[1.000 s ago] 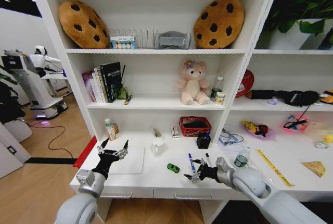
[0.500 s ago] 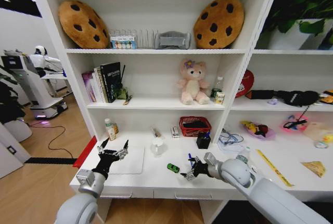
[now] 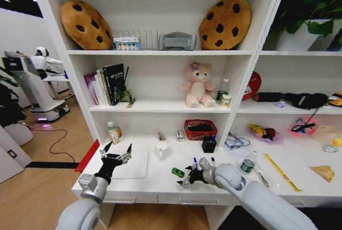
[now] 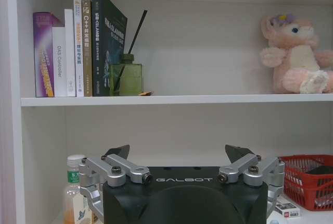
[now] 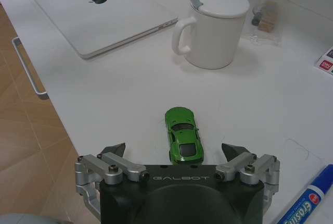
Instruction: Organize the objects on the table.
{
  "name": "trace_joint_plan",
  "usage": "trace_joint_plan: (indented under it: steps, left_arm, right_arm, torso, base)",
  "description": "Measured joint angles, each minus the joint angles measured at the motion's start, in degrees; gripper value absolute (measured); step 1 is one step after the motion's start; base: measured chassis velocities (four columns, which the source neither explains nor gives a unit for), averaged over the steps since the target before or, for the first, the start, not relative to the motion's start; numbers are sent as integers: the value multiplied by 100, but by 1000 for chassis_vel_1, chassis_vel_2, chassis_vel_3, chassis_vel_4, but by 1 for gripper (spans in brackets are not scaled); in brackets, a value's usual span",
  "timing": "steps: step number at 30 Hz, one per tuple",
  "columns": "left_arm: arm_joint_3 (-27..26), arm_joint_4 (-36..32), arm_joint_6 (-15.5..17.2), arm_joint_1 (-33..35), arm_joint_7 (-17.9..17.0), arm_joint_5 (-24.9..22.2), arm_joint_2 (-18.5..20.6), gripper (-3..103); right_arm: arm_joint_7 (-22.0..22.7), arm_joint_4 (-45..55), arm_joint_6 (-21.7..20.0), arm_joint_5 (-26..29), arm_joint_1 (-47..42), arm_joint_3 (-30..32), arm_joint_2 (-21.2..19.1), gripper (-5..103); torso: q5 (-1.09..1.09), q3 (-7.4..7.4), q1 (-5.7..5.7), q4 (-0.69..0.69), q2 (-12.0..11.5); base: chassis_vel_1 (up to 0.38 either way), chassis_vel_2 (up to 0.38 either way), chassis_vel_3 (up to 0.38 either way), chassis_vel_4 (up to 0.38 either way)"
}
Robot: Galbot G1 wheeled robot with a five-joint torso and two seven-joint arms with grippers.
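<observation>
Starting at the lower left of the head view, the left gripper [image 3: 116, 152] is seen raised above the front left part of the long white desk [image 3: 160, 184], its dark fingers spread wide apart with nothing between them; in the left wrist view the same left gripper [image 4: 178, 153] is shown with both fingertips parted against the white shelving. Just behind it in the head view, the slim silver-white laptop [image 3: 132, 165] is laid flat and closed on the desk, and in the right wrist view that laptop [image 5: 104, 13] is placed at the upper left of the frame. Near the centre of the head view, a white lidded mug with a spoon handle [image 3: 162, 150] is set behind the tiny green toy car [image 3: 177, 172]. In the right wrist view the mug [image 5: 213, 28] is found at the upper middle, well apart from the car [image 5: 183, 135], which is lined up just ahead of the gap between the fingertips. To the right of the car in the head view, the right gripper [image 3: 186, 178] is held low over the desk, its claw opened wide and empty, not touching the car. In the right wrist view, a blue pen [image 5: 308, 197] is seen at the lower right corner beside the right gripper [image 5: 176, 153].
</observation>
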Motion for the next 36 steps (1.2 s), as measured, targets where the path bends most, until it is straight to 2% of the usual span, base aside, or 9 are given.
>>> trace_joint_plan:
  steps: [4, 6, 8, 11, 17, 18, 24, 31, 36]
  left_arm:
    - [0, 0, 0, 0, 0, 0, 0, 100]
    - [0, 0, 0, 0, 0, 0, 0, 100]
    - [0, 0, 0, 0, 0, 0, 0, 100]
    - [0, 0, 0, 0, 0, 0, 0, 100]
    - [0, 0, 0, 0, 0, 0, 0, 100]
    - [0, 0, 0, 0, 0, 0, 0, 100]
    - [0, 0, 0, 0, 0, 0, 0, 100]
    - [0, 0, 0, 0, 0, -1, 0, 100]
    - [0, 0, 0, 0, 0, 0, 0, 100]
  right_arm:
    - [103, -114, 5, -2, 99, -119, 132, 103]
    - [160, -162, 9, -9, 103, -144, 204, 99]
    - [245, -239, 15, -4, 113, -163, 264, 88]
    - [431, -280, 21, 68, 99, -140, 318, 82]
    - [474, -337, 25, 91, 39, -97, 380, 77]
    - [475, -354, 26, 91, 33, -94, 397, 71]
    - [476, -405, 29, 90, 32, -87, 449, 76]
    - [482, -511, 32, 59, 98, -111, 540, 67]
    - [491, -574, 36, 58, 140, -138, 580, 66]
  torso:
    - [0, 0, 0, 0, 0]
    - [0, 0, 0, 0, 0]
    - [0, 0, 0, 0, 0]
    - [0, 0, 0, 0, 0]
    - [0, 0, 0, 0, 0]
    - [0, 0, 0, 0, 0]
    - [0, 0, 0, 0, 0]
    - [0, 0, 0, 0, 0]
    - [0, 0, 0, 0, 0]
  base:
    - [0, 0, 0, 0]
    - [0, 0, 0, 0]
    - [0, 0, 0, 0]
    - [0, 0, 0, 0]
    - [0, 0, 0, 0]
    - [0, 0, 0, 0]
    - [0, 0, 0, 0]
    - [0, 0, 0, 0]
    - [0, 0, 0, 0]
